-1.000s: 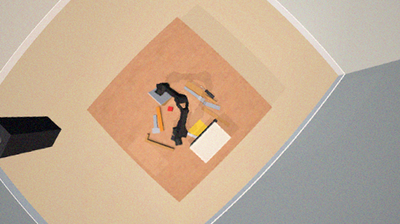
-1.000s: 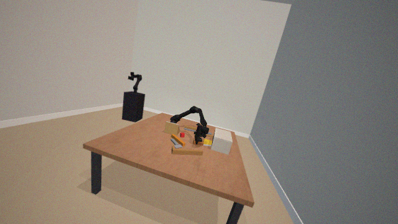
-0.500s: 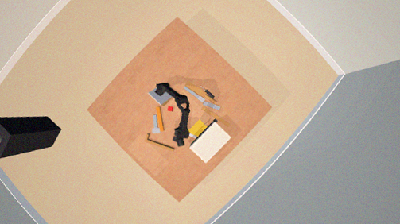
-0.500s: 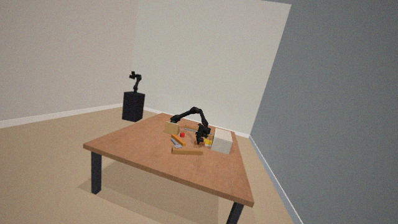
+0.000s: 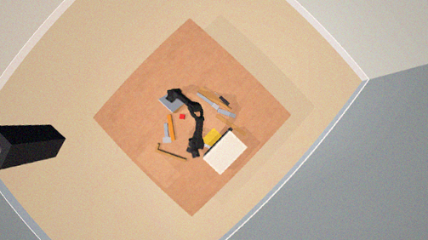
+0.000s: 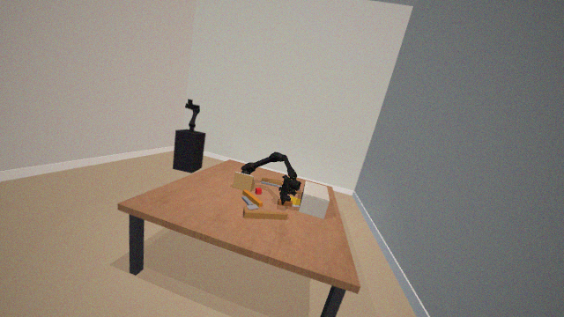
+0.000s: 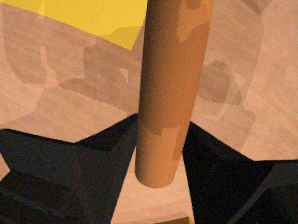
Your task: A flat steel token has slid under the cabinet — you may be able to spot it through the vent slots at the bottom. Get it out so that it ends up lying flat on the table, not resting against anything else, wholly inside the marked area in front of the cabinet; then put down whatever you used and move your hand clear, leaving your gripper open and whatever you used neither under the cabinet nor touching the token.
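Note:
My gripper (image 5: 195,153) (image 6: 284,202) (image 7: 160,121) is shut on a round wooden handle (image 7: 172,75), low over the table in front of the cabinet. The handle runs up out of the wrist view, so its far end is not seen there. A pale strip (image 5: 207,146) (image 6: 296,205) shows between the gripper and the cabinet; it may be part of the held tool. The white cabinet (image 5: 225,153) (image 6: 315,200) has a dark front edge. A yellow patch (image 5: 211,137) (image 6: 295,201) (image 7: 100,17) lies in front of it. The steel token cannot be made out in any view.
A red cube (image 5: 182,116) (image 6: 258,190), an orange bar (image 5: 171,127) (image 6: 252,198) and a grey tool (image 5: 166,134) lie behind the gripper. A long wooden piece (image 5: 171,154) (image 6: 265,214) lies to one side. Grey and wooden pieces (image 5: 206,100) lie on the other side.

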`<state>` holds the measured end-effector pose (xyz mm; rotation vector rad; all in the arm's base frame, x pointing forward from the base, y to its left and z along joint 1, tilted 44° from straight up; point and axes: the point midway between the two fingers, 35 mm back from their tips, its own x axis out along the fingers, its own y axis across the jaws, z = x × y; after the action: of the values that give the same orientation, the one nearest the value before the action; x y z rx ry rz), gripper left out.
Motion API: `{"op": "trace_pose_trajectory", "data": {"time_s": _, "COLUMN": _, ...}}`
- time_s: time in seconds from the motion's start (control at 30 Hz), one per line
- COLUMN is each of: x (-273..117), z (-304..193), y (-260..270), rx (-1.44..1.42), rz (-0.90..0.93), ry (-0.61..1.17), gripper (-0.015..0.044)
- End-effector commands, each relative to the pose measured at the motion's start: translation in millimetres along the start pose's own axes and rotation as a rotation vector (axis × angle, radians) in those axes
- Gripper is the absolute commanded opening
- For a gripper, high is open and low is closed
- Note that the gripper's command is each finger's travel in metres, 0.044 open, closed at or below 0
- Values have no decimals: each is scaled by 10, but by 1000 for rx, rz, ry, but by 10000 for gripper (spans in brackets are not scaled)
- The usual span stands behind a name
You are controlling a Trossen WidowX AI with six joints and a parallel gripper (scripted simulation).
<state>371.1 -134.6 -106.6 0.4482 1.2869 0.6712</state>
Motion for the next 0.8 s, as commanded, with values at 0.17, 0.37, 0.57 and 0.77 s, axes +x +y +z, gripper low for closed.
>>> {"op": "trace_pose_trajectory", "data": {"time_s": 0.17, "x": 1, "z": 106, "y": 8, "rx": -3, "rz": -1, "ry": -3, "gripper": 0}}
{"op": "trace_pose_trajectory", "data": {"time_s": 0.37, "x": 7, "z": 110, "y": 53, "rx": -3, "rz": -1, "ry": -3, "gripper": 0}}
{"op": "trace_pose_trajectory", "data": {"time_s": 0.57, "x": 9, "z": 111, "y": 122, "rx": -3, "rz": 0, "ry": -3, "gripper": 0}}
{"op": "trace_pose_trajectory", "data": {"time_s": 0.77, "x": 11, "z": 111, "y": 193, "rx": -2, "rz": 0, "ry": -3, "gripper": 0}}
